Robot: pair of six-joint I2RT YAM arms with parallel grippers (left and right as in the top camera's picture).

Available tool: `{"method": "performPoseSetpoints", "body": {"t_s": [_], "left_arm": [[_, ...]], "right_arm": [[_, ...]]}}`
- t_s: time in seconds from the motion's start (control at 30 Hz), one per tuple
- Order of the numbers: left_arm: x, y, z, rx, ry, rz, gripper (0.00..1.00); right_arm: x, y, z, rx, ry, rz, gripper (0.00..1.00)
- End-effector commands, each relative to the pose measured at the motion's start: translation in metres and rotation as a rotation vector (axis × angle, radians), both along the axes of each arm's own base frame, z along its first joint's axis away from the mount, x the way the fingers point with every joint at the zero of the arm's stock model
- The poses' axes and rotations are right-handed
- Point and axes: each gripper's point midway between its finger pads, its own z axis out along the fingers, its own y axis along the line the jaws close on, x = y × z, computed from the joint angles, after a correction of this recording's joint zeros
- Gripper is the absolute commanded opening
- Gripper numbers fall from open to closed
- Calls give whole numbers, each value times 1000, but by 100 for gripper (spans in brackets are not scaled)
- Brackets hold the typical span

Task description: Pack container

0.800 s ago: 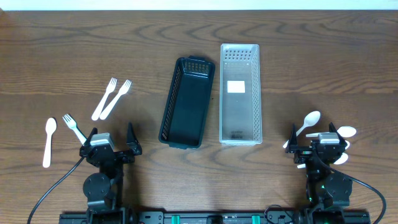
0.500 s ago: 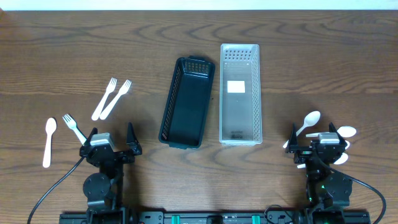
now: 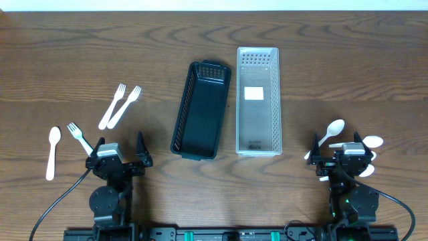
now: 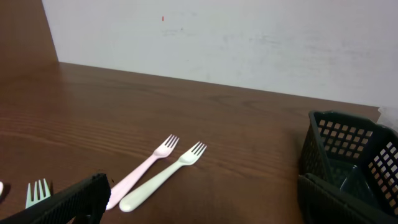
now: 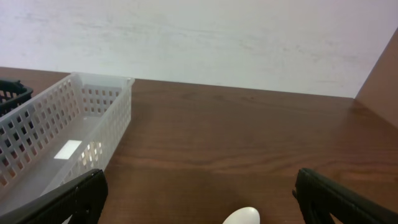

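Note:
A dark basket (image 3: 200, 111) and a clear white basket (image 3: 258, 100) lie side by side mid-table. Two forks (image 3: 120, 105) lie left of them, a pink one (image 4: 144, 169) and a cream one (image 4: 163, 176). A third fork (image 3: 79, 137) and a white spoon (image 3: 53, 152) lie further left. Several white spoons (image 3: 332, 131) lie at the right, partly under the right arm. My left gripper (image 3: 120, 151) is open and empty near the front edge, below the forks. My right gripper (image 3: 340, 150) is open and empty over a spoon (image 5: 242, 217).
The dark basket's corner (image 4: 348, 155) shows at the right of the left wrist view. The white basket (image 5: 56, 146) shows at the left of the right wrist view. A pale wall stands behind the table's far edge.

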Motion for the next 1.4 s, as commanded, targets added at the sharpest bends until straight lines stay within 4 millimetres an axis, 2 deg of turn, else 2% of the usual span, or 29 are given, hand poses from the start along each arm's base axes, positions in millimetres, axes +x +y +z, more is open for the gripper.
{"method": "performPoseSetpoints", "body": {"t_s": [0.0,0.63,0.77,0.83,0.9,0.97,1.13,1.3,1.37], "left_arm": [[-2,1,-15,15,52,6,98],[-2,1,-14,15,51,6,98],[-2,1,-15,-2,50,8,98],[-2,1,-13,-105,38,21,98],[-2,-4,-7,-192,27,0,98],[-2,-10,2,-199,35,-31,98],[-1,-10,30,-209,140,-22,98],[23,-9,62,-227,334,-6,98],[34,-8,68,-235,424,2,98]], "right_arm": [[0,-1,-1,-9,-1,1,99],[0,0,0,-3,-3,6,99],[0,1,5,182,-26,-2,99],[0,6,8,248,-35,26,99],[-1,16,16,255,-49,82,99],[-2,18,29,252,-67,96,99],[2,19,57,221,-43,101,99],[29,19,83,228,120,86,99],[41,20,88,232,210,77,99]]}}
